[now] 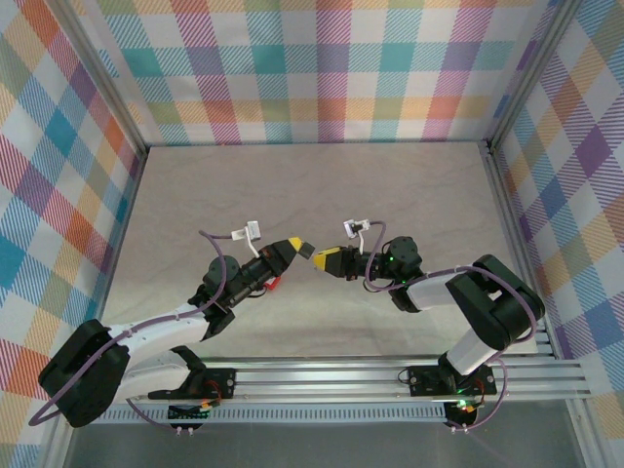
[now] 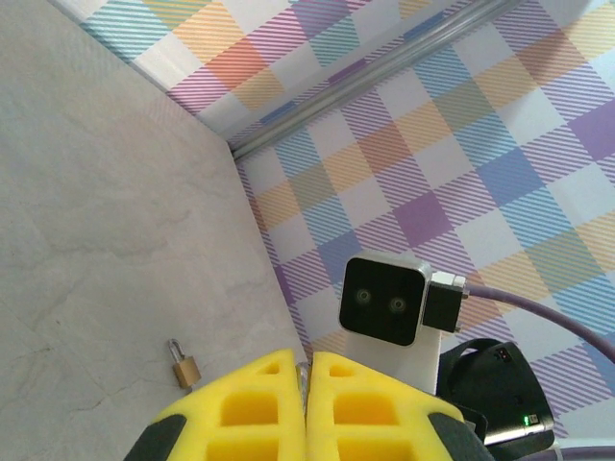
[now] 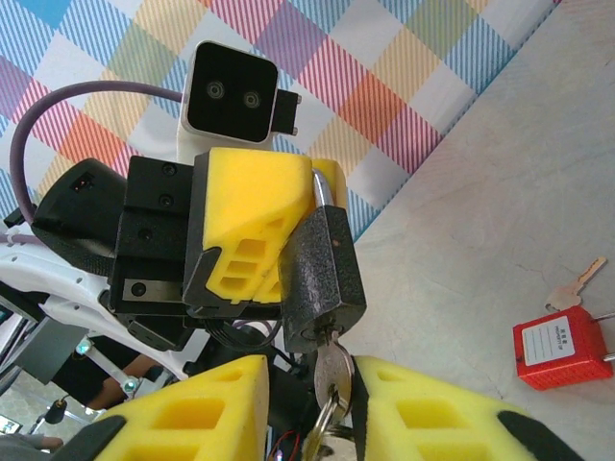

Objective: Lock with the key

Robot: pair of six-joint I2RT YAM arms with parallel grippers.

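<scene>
The padlock (image 3: 322, 279) sits in the left claw (image 1: 297, 245), key (image 3: 333, 370) beneath it at the right claw (image 1: 319, 257), second padlock (image 3: 560, 348) on the table (image 3: 500, 192).

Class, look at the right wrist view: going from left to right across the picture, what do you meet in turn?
Left gripper's yellow finger → dark padlock → red padlock.

Dark grey padlock (image 3: 325, 274), upright and off the table, is held at its shackle end in my left gripper (image 3: 306, 197). A silver key (image 3: 333, 370) sits in its bottom keyhole.
</scene>
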